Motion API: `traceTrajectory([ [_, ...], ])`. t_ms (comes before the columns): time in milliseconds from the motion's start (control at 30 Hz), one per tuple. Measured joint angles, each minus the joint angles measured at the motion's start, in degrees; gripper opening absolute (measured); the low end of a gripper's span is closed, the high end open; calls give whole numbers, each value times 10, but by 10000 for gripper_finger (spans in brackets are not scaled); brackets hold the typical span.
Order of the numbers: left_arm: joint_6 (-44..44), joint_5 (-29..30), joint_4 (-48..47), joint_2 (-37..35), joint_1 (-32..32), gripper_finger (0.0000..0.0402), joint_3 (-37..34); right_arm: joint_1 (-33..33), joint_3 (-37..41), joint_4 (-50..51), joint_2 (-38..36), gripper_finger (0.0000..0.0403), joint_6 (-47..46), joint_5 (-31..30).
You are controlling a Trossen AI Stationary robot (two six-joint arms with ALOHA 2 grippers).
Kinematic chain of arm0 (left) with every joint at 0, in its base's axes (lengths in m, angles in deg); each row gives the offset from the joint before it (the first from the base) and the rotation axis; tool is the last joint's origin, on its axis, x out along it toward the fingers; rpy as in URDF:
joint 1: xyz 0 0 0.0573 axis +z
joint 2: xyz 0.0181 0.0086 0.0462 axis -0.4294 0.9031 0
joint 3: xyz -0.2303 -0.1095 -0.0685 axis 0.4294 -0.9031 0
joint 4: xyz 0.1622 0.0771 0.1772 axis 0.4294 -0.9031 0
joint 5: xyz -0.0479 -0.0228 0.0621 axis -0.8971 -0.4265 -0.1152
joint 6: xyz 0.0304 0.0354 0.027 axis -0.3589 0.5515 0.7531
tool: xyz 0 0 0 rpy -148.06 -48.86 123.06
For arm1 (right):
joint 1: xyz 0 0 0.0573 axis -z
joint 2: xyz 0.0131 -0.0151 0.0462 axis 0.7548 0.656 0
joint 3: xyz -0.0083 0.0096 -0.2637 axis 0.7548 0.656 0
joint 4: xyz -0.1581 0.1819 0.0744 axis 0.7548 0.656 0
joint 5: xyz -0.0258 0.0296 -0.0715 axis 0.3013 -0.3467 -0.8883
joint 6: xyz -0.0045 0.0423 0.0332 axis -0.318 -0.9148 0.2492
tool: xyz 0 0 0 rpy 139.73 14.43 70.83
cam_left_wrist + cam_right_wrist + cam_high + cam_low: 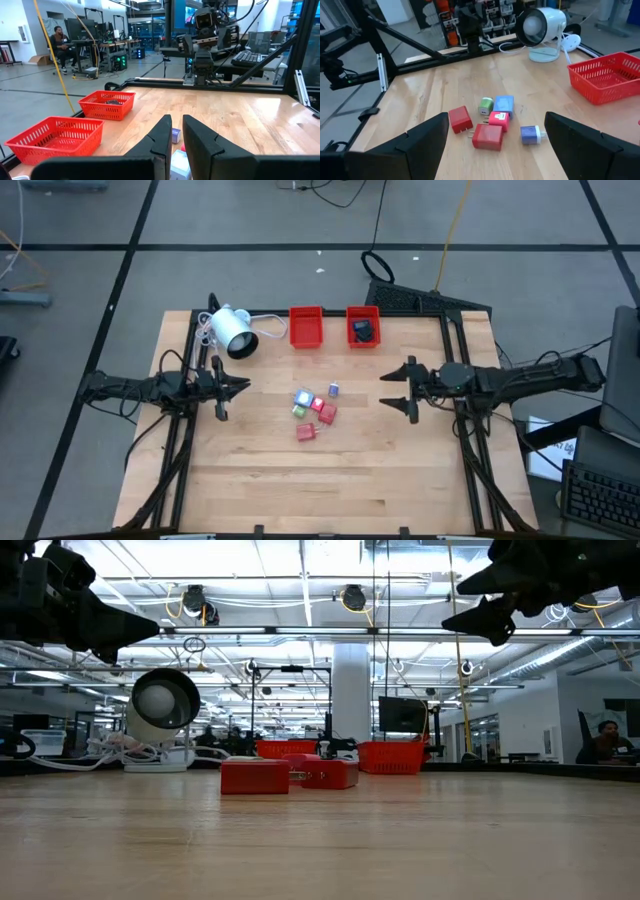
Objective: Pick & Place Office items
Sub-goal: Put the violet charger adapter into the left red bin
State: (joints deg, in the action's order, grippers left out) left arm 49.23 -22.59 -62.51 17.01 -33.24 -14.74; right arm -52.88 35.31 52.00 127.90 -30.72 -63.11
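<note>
Red, blue, green office items (314, 412) mid-table, labels unreadable; left claw (222, 386) clenched, right claw (406, 390) released.

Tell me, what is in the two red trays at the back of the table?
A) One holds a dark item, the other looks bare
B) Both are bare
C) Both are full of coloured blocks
A: in the high view the right tray holds a dark item, while the left tray looks bare.

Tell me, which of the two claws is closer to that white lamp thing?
Left. The left gripper sits just below the white lamp in the high view; the right gripper hangs well across the table, beyond the office items.
</note>
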Motion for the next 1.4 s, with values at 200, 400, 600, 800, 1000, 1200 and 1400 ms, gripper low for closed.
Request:
traceTrajectory([
  [200, 0, 0, 0, 0, 0, 47, 0, 0, 51, -52, -44, 320, 0, 2],
  [400, 0, 0, 0, 0, 0, 47, 0, 0, 78, -74, -89, 320, 0, 2],
  [600, 0, 0, 0, 0, 0, 47, 0, 0, 85, -68, -128, 320, 6, 2],
  [800, 0, 0, 0, 0, 0, 47, 0, 0, 105, -62, -164, 320, 15, 3],
  [1000, 0, 0, 0, 0, 0, 47, 0, 0, 120, -59, -191, 320, 9, 20],
  [1200, 0, 0, 0, 0, 0, 47, 0, 0, 120, -58, -197, 320, -20, 85],
  [1400, 0, 0, 0, 0, 0, 47, 0, 0, 120, -56, -197, 320, -20, 110],
])
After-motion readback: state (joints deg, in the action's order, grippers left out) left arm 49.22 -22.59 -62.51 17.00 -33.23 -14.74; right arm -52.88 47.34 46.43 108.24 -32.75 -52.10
